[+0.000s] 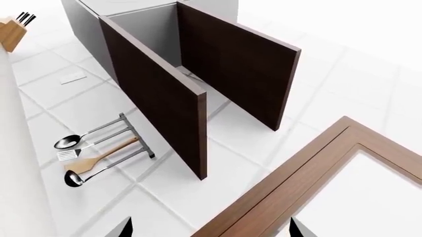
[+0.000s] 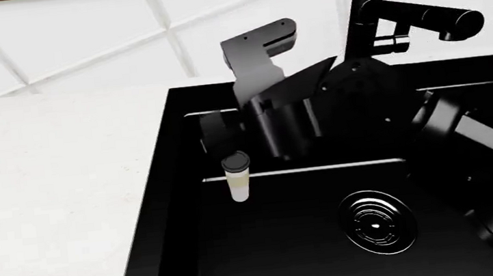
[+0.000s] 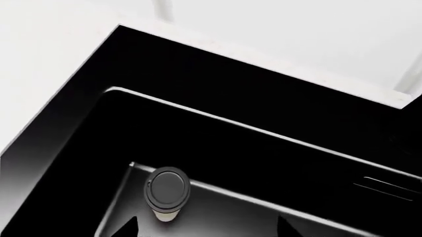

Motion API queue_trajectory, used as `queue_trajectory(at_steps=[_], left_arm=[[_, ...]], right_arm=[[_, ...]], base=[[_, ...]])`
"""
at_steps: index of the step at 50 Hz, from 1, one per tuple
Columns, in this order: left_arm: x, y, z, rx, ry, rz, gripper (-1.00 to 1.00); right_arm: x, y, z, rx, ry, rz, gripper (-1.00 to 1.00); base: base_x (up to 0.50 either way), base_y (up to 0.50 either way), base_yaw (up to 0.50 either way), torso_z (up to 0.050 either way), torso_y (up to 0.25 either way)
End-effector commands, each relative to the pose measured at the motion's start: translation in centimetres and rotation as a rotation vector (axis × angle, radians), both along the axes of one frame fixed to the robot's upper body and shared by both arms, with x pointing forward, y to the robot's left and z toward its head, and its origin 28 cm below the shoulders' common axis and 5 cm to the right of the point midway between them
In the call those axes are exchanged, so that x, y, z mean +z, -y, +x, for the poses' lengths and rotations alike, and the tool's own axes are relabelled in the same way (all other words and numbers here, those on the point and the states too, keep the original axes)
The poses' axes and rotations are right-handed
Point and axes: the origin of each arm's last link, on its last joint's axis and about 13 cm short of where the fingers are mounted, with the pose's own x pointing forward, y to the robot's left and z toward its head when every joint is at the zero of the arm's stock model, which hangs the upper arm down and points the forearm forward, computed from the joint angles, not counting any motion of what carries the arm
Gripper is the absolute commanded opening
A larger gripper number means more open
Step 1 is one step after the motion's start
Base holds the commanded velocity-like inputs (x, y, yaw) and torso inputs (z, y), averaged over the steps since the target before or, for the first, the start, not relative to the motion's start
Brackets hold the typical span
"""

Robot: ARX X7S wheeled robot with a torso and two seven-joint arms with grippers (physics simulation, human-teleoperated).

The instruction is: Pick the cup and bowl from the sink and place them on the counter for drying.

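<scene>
Head view shows the cup (image 2: 237,176) upright in the middle left of the picture inside the sink (image 2: 158,209), with the right pincer (image 2: 227,134) just above it, spread open, so it should drop straight and squeeze gently.

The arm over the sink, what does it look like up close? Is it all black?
Mostly, yes. In the head view the right arm is built from chunky glossy black segments, rounded like cylinders, with a pale grey band on one and a few small round screw-like dots. Near its end sits an angular dark-grey bracket. No loose cables or lettering show. The wrist views catch only dark pointed fingertips.
</scene>
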Motion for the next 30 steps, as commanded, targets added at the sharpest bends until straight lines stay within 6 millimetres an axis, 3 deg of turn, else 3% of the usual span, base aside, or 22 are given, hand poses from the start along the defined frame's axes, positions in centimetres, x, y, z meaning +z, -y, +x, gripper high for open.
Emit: queue_trajectory(at_steps=[1,30], left_arm=[[0.0,0.0,0.0,-0.001,0.001,0.001,1.0],[0.0,0.0,0.0,0.0,0.001,-0.001,1.0]], right_arm=[[-1.5,-0.1,0.5,0.006,-0.03,0.003,1.0],[-5.3,-0.2,1.9,0.008,-0.1,0.021,1.0]], base=[[0.0,0.0,0.0,0.0,0.0],[0.0,0.0,0.0,0.0,0.0]])
